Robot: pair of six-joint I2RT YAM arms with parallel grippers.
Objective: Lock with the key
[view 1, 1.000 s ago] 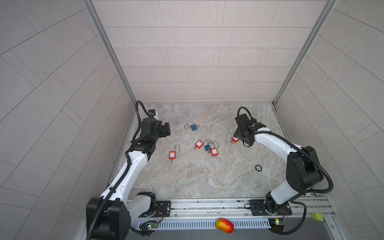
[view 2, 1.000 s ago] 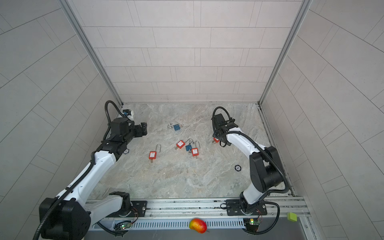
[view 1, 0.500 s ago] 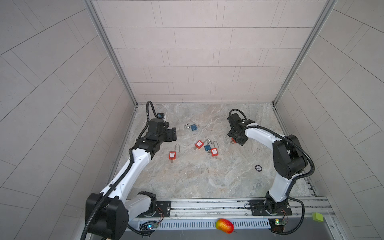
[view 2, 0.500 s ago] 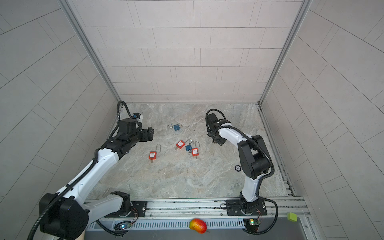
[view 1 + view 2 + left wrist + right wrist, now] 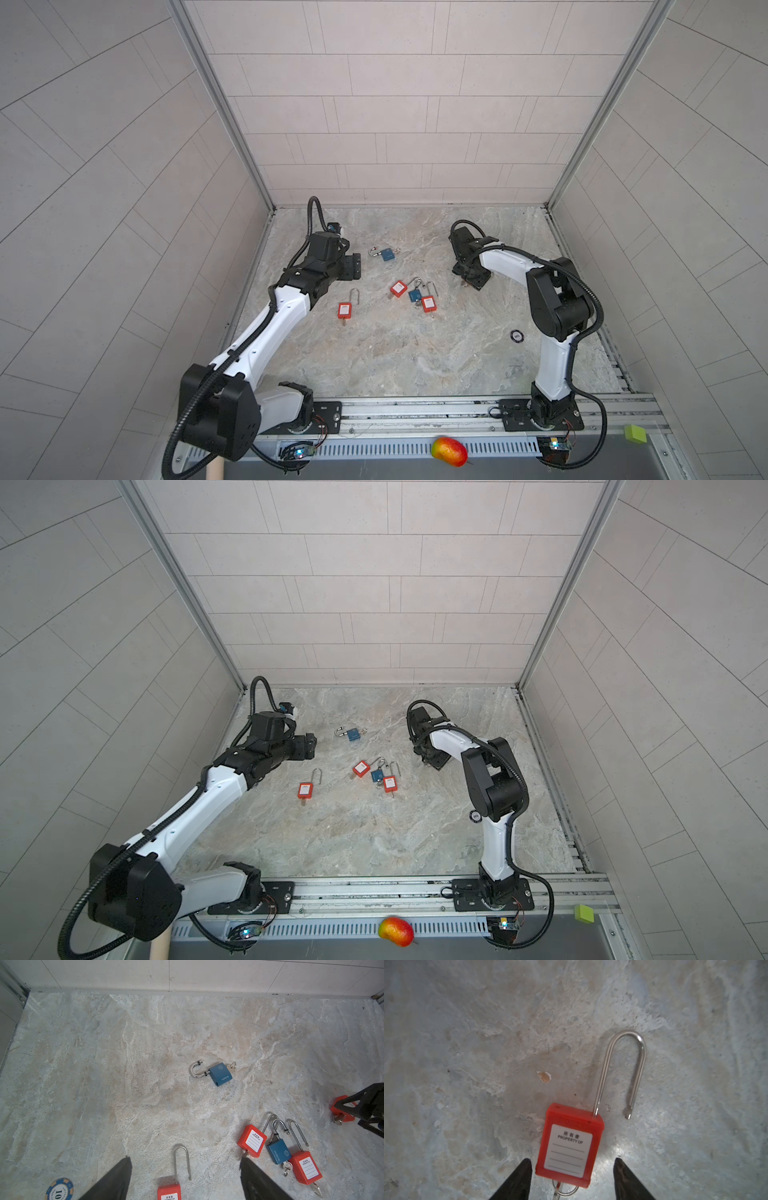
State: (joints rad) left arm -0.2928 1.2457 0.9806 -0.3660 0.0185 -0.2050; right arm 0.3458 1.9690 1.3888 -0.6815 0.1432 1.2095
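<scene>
Top views, both: right gripper (image 5: pixel 469 281) sits low just right of the three-lock cluster (image 5: pixel 414 296), its jaws not readable from above. Left gripper (image 5: pixel 353 266) hovers left of the cluster, jaws spread, empty.

Left wrist: red padlock (image 5: pixel 340 1099) lies flat on the floor (image 5: pixel 145 1084) on the cluster's far side, under the right gripper.

Right wrist: padlock body lies between the spread fingertips (image 5: pixel 522 1176), nearer one, not pinched. Shackle (image 5: pixel 630 1032) swung open, key (image 5: pixel 557 1191) at its base.

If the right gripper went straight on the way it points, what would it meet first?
The right gripper would probably meet the red padlock, lying flat on the table between its open jaws; depth is unclear.
</scene>
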